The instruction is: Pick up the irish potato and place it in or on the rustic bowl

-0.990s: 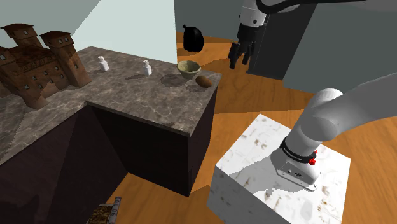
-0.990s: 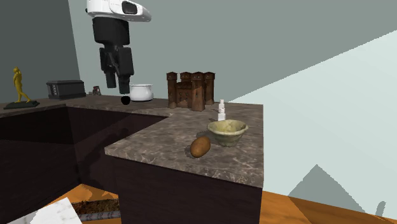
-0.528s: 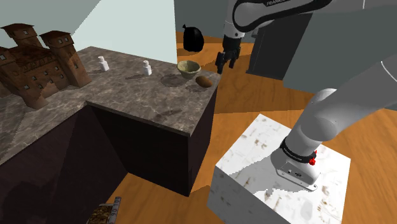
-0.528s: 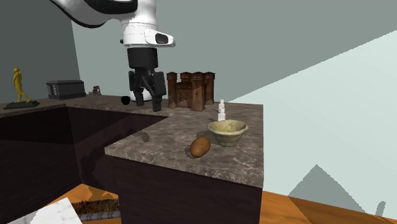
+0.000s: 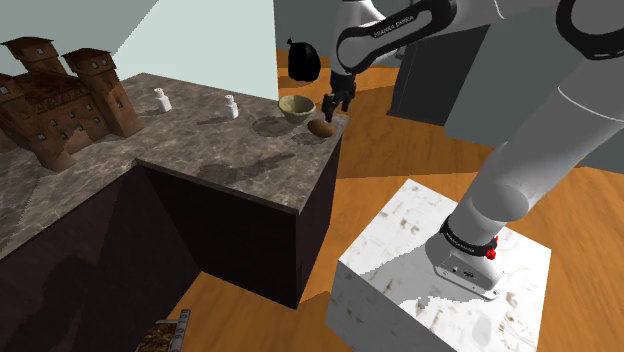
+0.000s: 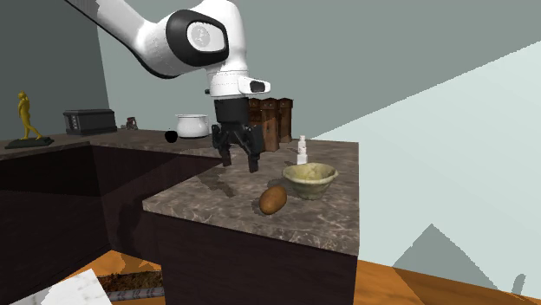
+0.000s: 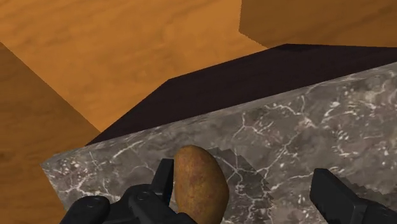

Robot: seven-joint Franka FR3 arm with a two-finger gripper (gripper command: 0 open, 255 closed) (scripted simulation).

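Gripper [image 6: 240, 162] spread wide, irish potato [image 7: 198, 184] oval, mottled brown, on veined counter [image 7: 305, 127]

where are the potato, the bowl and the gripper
potato [image 6: 273, 199], second exterior view, middle of its brown skin
bowl [image 6: 310, 187], second exterior view, outer wall facing the camera
gripper [image 6: 241, 164], second exterior view, midway between its open fingertips
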